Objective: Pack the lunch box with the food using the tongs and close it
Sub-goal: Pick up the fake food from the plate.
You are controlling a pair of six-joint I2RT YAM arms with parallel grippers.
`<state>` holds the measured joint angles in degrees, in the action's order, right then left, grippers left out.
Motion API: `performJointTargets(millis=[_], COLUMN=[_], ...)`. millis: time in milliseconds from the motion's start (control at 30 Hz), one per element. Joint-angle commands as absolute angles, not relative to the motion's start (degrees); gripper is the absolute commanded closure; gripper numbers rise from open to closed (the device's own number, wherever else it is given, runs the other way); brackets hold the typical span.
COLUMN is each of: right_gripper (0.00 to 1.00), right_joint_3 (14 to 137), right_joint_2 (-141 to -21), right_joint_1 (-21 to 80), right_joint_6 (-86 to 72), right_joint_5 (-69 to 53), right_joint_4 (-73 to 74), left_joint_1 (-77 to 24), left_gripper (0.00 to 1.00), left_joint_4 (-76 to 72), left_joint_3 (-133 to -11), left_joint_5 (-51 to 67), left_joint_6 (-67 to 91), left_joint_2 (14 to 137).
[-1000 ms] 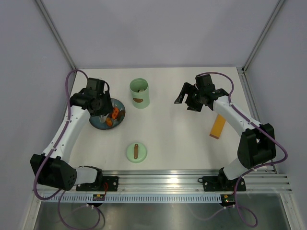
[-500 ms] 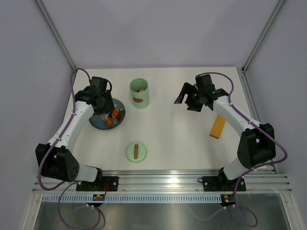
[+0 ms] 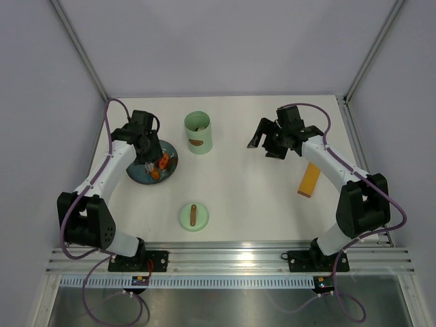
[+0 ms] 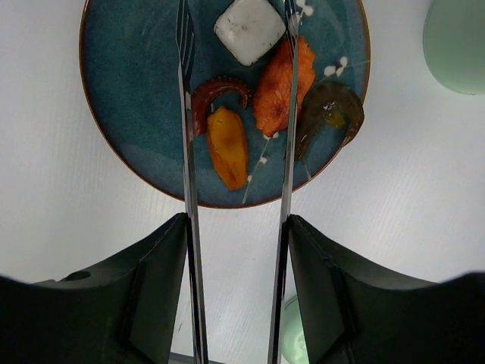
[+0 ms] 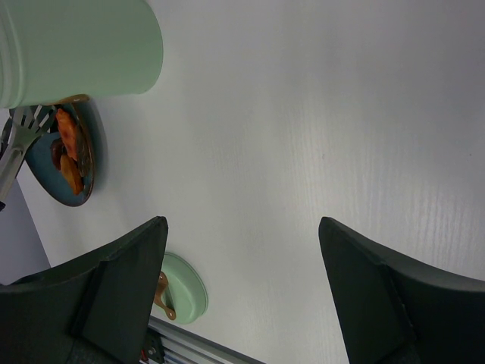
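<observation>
Now: tongs over the plate, pick-up in hand

Left gripper (image 4: 236, 231): jaws clamped on the tongs (image 4: 186, 152) from outside, one finger against each silver arm. Right gripper (image 5: 241, 250): jaws apart with nothing between them, hanging over bare tabletop (image 5: 303, 114) to the right of the lunch box (image 3: 198, 133).

The tongs' long axis runs straight out from the left wrist. The tips point away from it, across the plate (image 4: 125, 114) toward its far rim. The arms are near parallel and apart. Between them lie an orange piece (image 4: 227, 148) and a red curl (image 4: 220, 87). The right arm crosses a larger orange-red piece (image 4: 276, 87). Cannot tell whether the tips touch the plate.

The lunch box stands upright and open, just beyond the plate to its right. Its lid (image 3: 193, 216) lies apart, near the front edge.

Judgement: the step in hand is pinching one piece. To do it well, centre the orange piece between the arms and lower until the tips flank it. Squeeze gently so it neither slips nor squashes, then lift straight up before swinging toward the box.
</observation>
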<state>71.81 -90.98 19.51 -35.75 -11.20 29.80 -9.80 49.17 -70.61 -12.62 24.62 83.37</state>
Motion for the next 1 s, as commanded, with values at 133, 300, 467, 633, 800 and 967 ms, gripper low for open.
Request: performJointTargets(millis=[133, 300, 467, 633, 800, 967], right_gripper=[0.11, 0.11, 0.11, 0.11, 0.11, 0.11], right_joint_3=[74.71, 74.62, 74.53, 74.36, 74.09, 74.00], right_joint_2=[-91.41, -91.41, -91.23, -90.79, -90.62, -90.35], right_joint_1=[20.13, 20.21, 20.13, 20.13, 20.13, 20.21], right_joint_6=[-35.07, -34.98, -35.07, -34.98, -35.16, -35.24], right_joint_5=[-10.99, -10.90, -11.07, -10.72, -11.07, -11.08], right_joint_4=[29.71, 29.79, 29.88, 29.88, 29.71, 29.53], left_joint_1=[-7.38, -7.12, -7.03, -7.03, -7.03, -7.03], left_gripper=[0.45, 0.50, 0.51, 0.68, 0.84, 0.93], left_joint_4=[43.77, 43.42, 42.80, 43.77, 45.00, 46.31], left_joint_3=[-68.64, -68.38, -68.12, -68.99, -70.40, -71.71], left_joint_5=[-9.32, -8.96, -8.79, -9.31, -12.12, -12.83], left_joint_6=[26.10, 26.10, 26.28, 26.54, 26.37, 26.37], left_joint_2=[84.02, 84.11, 84.20, 82.10, 78.84, 76.29])
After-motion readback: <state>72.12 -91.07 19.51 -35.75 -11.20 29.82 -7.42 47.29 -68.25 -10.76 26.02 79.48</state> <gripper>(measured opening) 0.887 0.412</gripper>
